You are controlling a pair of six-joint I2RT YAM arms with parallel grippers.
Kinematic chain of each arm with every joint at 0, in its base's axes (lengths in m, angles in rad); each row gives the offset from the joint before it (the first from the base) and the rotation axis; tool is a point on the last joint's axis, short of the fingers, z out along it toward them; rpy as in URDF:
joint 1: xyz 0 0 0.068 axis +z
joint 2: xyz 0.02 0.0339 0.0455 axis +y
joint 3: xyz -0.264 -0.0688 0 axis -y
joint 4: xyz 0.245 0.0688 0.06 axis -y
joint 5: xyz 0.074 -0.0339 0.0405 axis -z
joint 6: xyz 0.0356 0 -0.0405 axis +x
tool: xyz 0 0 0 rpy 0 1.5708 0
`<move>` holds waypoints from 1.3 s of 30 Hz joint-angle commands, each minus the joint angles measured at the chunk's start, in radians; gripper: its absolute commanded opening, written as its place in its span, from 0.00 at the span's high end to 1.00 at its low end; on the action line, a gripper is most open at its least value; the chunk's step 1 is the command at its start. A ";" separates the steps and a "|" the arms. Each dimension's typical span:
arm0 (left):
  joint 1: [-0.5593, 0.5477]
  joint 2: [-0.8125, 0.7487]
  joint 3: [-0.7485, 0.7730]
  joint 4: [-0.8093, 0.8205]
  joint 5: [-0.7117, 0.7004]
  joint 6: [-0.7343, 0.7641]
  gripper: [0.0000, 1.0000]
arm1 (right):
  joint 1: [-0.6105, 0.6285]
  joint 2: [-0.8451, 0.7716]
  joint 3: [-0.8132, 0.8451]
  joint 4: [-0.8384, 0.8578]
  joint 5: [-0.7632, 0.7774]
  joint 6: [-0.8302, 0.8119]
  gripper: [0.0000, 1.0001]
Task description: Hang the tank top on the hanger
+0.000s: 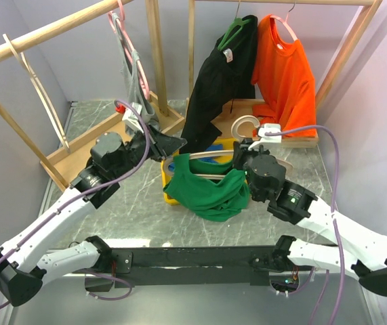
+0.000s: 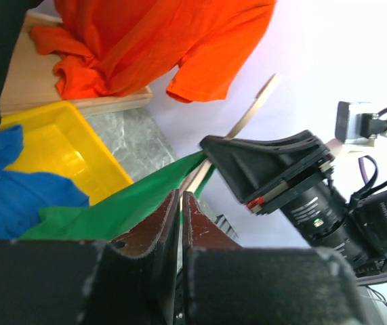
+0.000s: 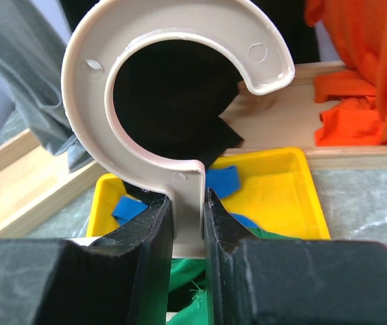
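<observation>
**A:** Where the light wooden clothes hanger with the thick curved hook [image 3: 85,108] is concerned, what has hold of it?

**B:** The right gripper [image 3: 188,206]. Its two black fingers are clamped on the hanger's neck, just below the hook, which stands upright above them.

**A:** And the deep green sleeveless fabric tank top [image 1: 207,189]?

**B:** It is over the middle of the grey marbled bench [image 1: 132,210], bunched and hanging from the hanger, above the near edge of the yellow plastic tray [image 1: 169,184]. A wooden arm of the hanger shows across its opening. Whether its lowest fold touches the bench, I cannot tell.

**A:** The left gripper [image 2: 180,217]?

**B:** Its fingers are pressed together just clear of the green fabric, at the top's left side. The cloth runs from there toward the right gripper.

**A:** What lies in the tray?

**B:** A crumpled bright blue garment [image 2: 17,183], just beside the green cloth.

**A:** And behind?

**B:** An orange T-shirt [image 1: 284,68] and a black garment [image 1: 220,81] hang on the wooden rack [image 1: 156,54] along the far edge.
</observation>
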 commanded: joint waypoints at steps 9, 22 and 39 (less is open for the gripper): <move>0.003 0.051 0.164 -0.018 0.044 0.072 0.85 | 0.020 -0.013 -0.147 0.421 -0.115 -0.054 1.00; -0.003 -0.009 0.244 -0.380 0.020 0.434 0.41 | 0.017 0.031 -0.047 0.311 -0.155 -0.103 1.00; -0.026 -0.135 0.143 -0.558 0.099 0.604 0.55 | -0.023 -0.033 -0.089 0.216 -0.219 -0.077 1.00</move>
